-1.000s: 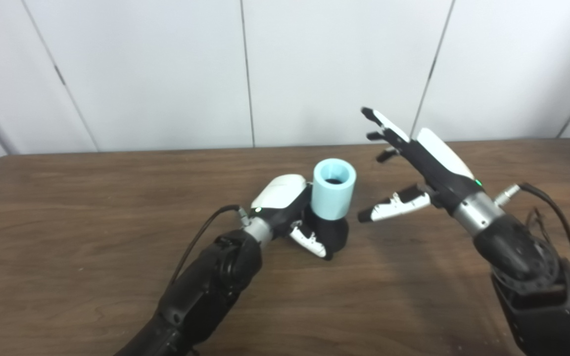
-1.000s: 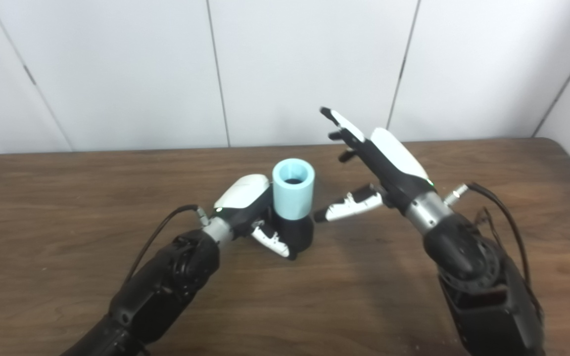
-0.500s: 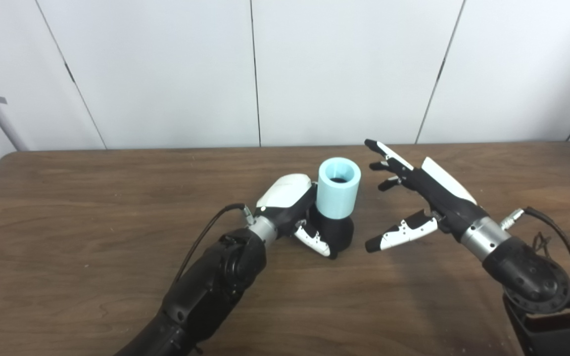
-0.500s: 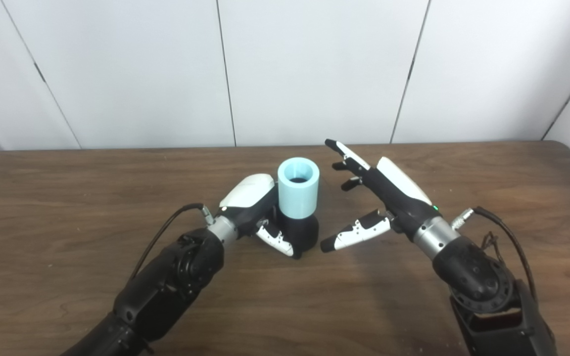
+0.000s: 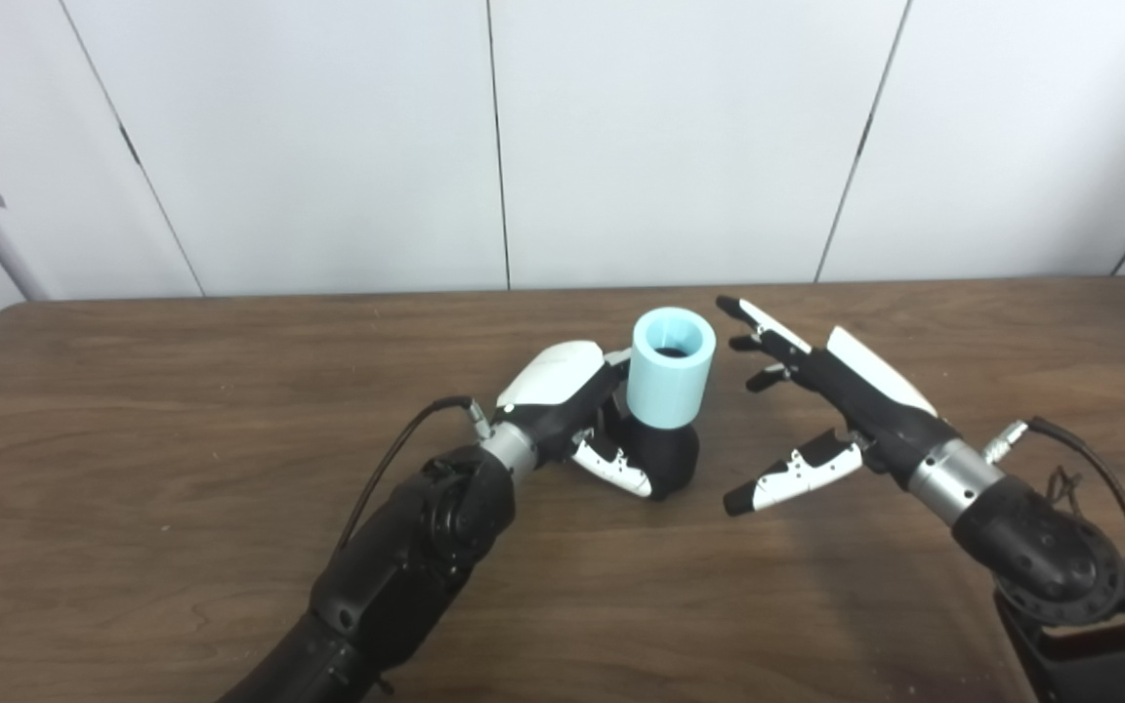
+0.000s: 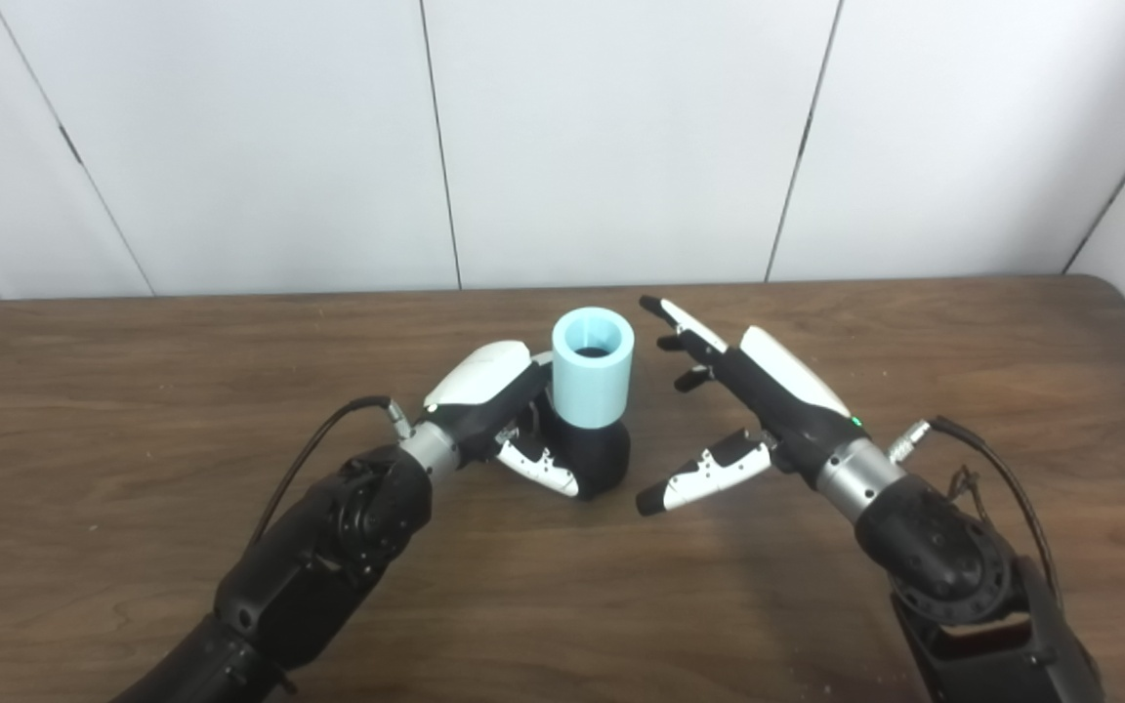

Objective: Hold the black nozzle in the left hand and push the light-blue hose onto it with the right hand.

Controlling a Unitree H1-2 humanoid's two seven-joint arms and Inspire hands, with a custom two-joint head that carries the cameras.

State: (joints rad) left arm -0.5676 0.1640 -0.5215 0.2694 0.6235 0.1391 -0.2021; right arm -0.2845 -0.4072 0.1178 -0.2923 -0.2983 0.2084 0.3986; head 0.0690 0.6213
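Observation:
The black nozzle [image 5: 668, 456] stands upright on the brown table [image 5: 133, 488] near its middle. The light-blue hose [image 5: 672, 367], a short open tube, sits on top of the nozzle. My left hand [image 5: 577, 415] is opening around the nozzle's base, thumb wrapped across its front. My right hand [image 5: 821, 405] hovers open just right of the hose, fingers spread and apart from it, thumb low near the table. The same nozzle [image 6: 590, 455] and hose [image 6: 593, 367] show in the right eye view.
White wall panels rise behind the table's far edge [image 5: 562, 288]. Cables trail from both wrists: one by the left forearm [image 5: 396, 464], one by the right [image 5: 1080, 459]. Bare wood lies to the left, right and front of the hands.
My right hand has come down from a raised pose to hose height, staying open. The left hand, nozzle and hose keep their places. The camera has shifted a little.

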